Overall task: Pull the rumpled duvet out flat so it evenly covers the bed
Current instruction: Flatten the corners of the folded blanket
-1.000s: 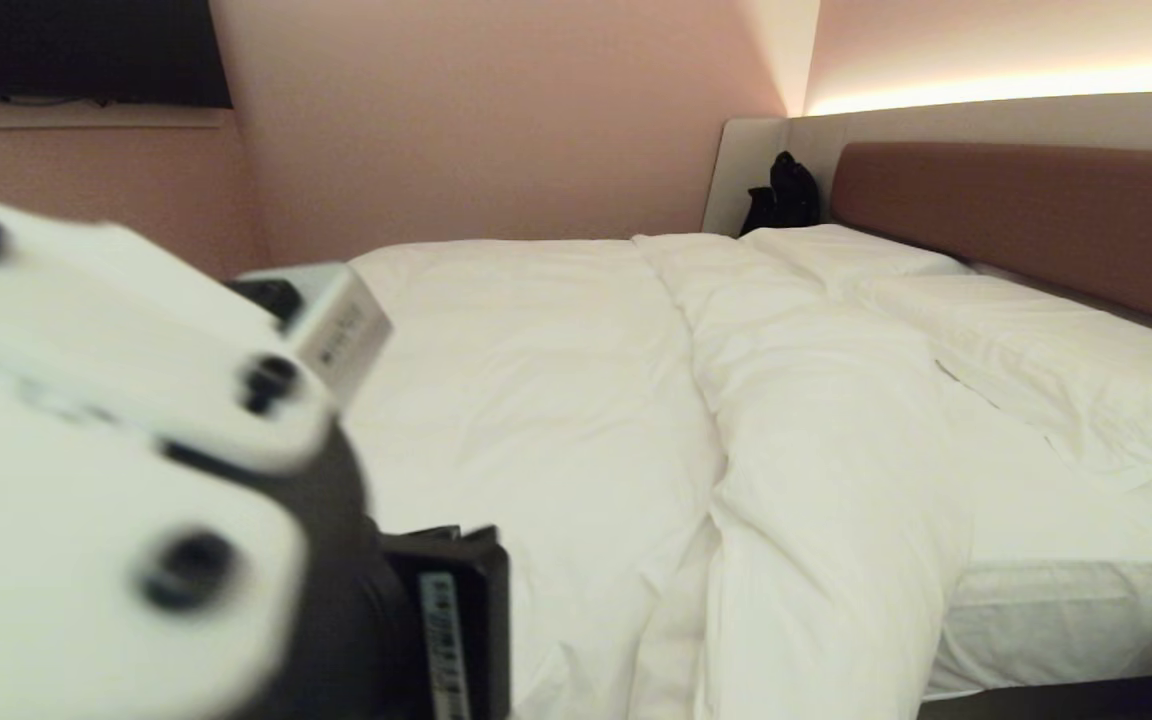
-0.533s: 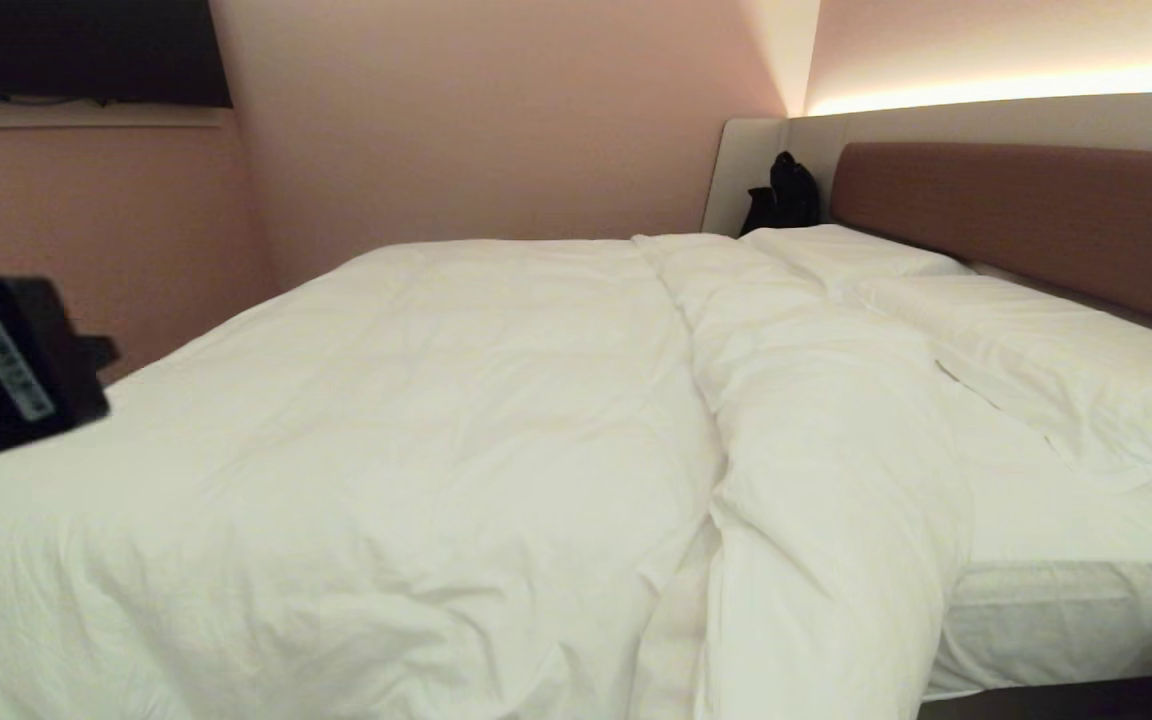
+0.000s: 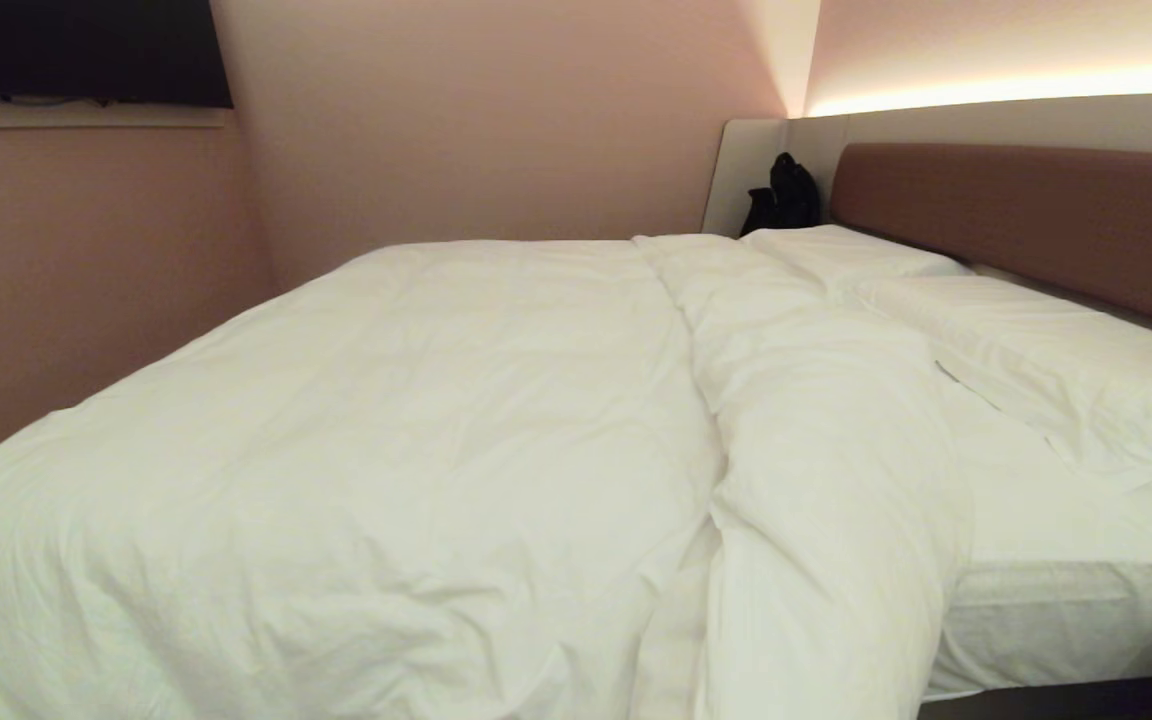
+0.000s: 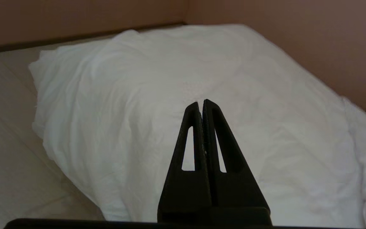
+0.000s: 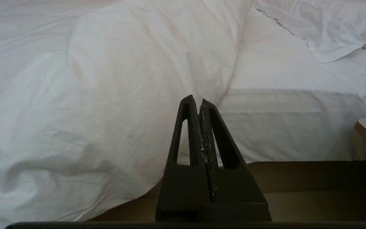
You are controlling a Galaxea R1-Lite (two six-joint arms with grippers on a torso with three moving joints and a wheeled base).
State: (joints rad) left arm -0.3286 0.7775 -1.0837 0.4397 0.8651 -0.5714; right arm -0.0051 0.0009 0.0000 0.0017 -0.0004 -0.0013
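A: At the bed's (image 3: 1056, 610) near edge: left gripper (image 4: 201, 102), jaws pressed together, empty, gone from the head view it filled a second ago.
B: Right gripper (image 5: 199, 99): likewise closed. Beyond: duvet (image 3: 416, 450), spread, ridge before pillows (image 3: 1036, 350).

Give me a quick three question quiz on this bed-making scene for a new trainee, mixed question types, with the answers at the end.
1. True or false: the left pincer is shut with nothing between its fingers.
2. Multiple choice: where does the duvet form a thick raised ridge? A) along the foot of the bed B) just short of the pillows C) on the floor
3. Fill the blank: beyond the ridge, under the pillows, the bare ____ shows.

Key: 1 true. 2 B. 3 sheet. The right pincer is shut too and holds nothing, low beside the bed.
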